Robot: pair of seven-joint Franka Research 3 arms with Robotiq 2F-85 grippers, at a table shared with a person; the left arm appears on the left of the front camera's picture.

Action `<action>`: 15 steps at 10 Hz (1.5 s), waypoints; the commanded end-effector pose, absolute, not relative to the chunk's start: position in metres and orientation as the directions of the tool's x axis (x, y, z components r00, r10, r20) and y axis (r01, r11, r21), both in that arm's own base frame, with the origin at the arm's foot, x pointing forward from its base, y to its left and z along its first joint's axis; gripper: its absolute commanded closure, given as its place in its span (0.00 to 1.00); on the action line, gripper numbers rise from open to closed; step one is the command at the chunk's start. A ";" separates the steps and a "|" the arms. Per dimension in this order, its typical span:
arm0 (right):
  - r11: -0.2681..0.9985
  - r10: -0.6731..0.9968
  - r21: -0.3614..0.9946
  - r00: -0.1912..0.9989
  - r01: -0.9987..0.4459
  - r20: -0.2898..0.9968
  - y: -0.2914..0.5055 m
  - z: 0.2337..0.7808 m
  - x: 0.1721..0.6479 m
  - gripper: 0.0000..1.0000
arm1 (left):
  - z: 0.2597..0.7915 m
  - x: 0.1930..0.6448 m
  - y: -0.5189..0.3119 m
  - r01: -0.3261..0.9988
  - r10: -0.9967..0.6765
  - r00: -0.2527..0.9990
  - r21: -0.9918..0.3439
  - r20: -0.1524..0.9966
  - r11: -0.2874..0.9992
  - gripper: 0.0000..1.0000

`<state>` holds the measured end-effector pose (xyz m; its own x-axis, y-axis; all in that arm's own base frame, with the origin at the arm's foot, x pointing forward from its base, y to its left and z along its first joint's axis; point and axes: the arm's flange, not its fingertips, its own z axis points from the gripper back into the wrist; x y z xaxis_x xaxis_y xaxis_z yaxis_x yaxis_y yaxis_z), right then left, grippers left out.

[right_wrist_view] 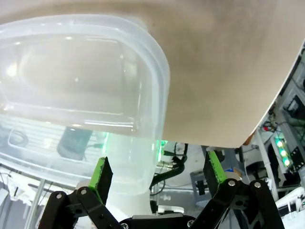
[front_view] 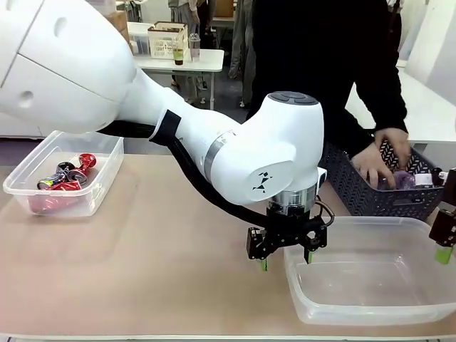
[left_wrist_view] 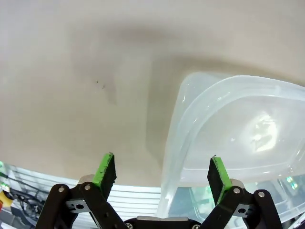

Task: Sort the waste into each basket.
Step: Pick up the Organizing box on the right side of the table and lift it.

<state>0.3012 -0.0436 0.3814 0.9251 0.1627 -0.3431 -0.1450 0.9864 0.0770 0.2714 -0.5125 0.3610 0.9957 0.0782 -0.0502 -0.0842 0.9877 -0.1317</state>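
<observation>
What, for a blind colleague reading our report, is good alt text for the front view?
The left gripper hangs open astride the rim of the right-hand clear tub. The left-hand clear tub holds red cans, and a person's hands reach into a dark blue basket.

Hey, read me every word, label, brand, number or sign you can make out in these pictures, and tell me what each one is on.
No word or number can be read anywhere.
Left arm: a small black emblem, no letters.
Red cans in the clear tub: print too small and blurred to read.
Things in the dark basket: labels too small to read.
</observation>
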 end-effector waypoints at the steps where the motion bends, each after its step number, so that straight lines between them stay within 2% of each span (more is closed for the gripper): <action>1: 0.969 0.234 0.153 0.910 -0.192 -0.343 -0.033 0.334 0.241 0.55 | 0.363 0.271 -0.512 -0.080 0.076 0.997 -0.141 -0.034 0.987 0.59; 2: 0.969 0.232 0.169 0.905 -0.182 -0.358 -0.035 0.334 0.240 0.55 | 0.363 0.270 -0.511 -0.067 0.063 0.998 -0.147 -0.030 0.987 0.60; 3: 0.967 0.239 0.178 0.899 -0.184 -0.367 -0.035 0.333 0.239 1.00 | 0.363 0.269 -0.512 -0.061 0.056 0.998 -0.147 -0.033 0.987 1.00; 5: 0.965 0.246 0.186 0.890 -0.186 -0.384 -0.033 0.331 0.240 1.00 | 0.364 0.270 -0.510 -0.061 0.057 0.998 -0.154 -0.036 0.986 1.00; 6: 0.964 0.249 0.187 0.887 -0.189 -0.389 -0.031 0.331 0.240 0.82 | 0.363 0.271 -0.509 -0.065 0.060 0.998 -0.151 -0.036 0.986 0.87; 7: 0.963 0.255 0.189 0.885 -0.194 -0.389 -0.031 0.331 0.240 0.92 | 0.362 0.271 -0.508 -0.070 0.065 0.997 -0.151 -0.041 0.986 0.97; 8: 0.962 0.258 0.188 0.882 -0.198 -0.394 -0.031 0.331 0.241 1.00 | 0.361 0.271 -0.507 -0.073 0.067 0.997 -0.150 -0.044 0.986 1.00; 11: 0.967 0.240 0.174 0.889 -0.185 -0.391 -0.031 0.336 0.240 1.00 | 0.367 0.271 -0.504 -0.066 0.061 0.997 -0.158 -0.038 0.985 1.00; 12: 0.982 0.169 0.148 0.909 -0.120 -0.382 -0.029 0.342 0.239 1.00 | 0.373 0.272 -0.498 -0.057 0.050 0.998 -0.168 -0.050 0.984 1.00; 14: 0.988 0.125 0.131 0.927 -0.083 -0.354 -0.025 0.372 0.235 1.00 | 0.396 0.269 -0.474 -0.037 0.030 0.999 -0.188 -0.040 0.982 1.00; 15: 0.981 0.159 0.153 0.936 -0.116 -0.313 -0.019 0.402 0.234 1.00 | 0.415 0.265 -0.452 -0.034 0.032 0.999 -0.191 -0.013 0.981 1.00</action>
